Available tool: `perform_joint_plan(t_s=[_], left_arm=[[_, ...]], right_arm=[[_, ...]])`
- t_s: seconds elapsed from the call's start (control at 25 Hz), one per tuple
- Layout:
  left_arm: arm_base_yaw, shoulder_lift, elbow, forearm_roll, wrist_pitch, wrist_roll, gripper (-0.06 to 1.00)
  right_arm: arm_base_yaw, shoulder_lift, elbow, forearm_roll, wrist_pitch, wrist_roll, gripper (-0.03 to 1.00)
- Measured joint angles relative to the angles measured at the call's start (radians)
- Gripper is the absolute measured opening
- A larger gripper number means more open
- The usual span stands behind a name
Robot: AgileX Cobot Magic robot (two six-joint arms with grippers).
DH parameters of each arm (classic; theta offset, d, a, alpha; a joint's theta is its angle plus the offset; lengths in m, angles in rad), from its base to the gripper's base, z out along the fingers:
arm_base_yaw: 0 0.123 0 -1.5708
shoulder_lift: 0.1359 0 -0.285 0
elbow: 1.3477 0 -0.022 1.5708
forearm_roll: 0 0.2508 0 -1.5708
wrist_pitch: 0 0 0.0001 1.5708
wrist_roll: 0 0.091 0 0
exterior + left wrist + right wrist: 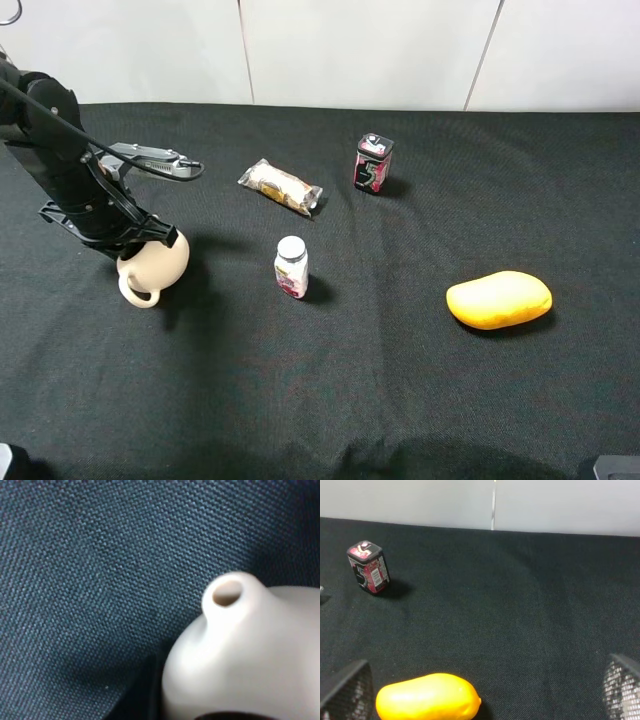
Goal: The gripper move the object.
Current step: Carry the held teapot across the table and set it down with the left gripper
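**Left gripper** [150,238]: jaws closed at the top opening of the teapot [158,268], apparently pinching its rim. The pot sits directly beneath it on the black cloth [330,400], at the left, with its loop handle toward the near edge. The left arm is much the nearer. **Right gripper** [482,689]: wide open, high above the table. The bottle [291,267], near on the pot's right, is the closest obstacle. The packet [281,186] and tin [373,163] lie farther back.

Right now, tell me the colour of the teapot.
Cream-beige. The teapot shows best in the exterior high view.
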Motion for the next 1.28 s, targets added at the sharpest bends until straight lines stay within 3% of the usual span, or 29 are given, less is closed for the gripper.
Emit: perform_joint_plan(t_s=[0.52, 0.92, 1.28], left_arm=[[0.000, -0.007, -0.005, 0.000, 0.026, 0.000, 0.09], [0.000, -0.037, -0.167, 0.015, 0.322, 0.000, 0.09], [0.000, -0.037, -0.334, 0.020, 0.464, 0.000, 0.09]], right_arm=[[0.000, 0.000, 0.000, 0.000, 0.000, 0.000, 0.69], [0.000, 0.000, 0.000, 0.000, 0.000, 0.000, 0.69], [0.000, 0.000, 0.000, 0.000, 0.000, 0.000, 0.69]])
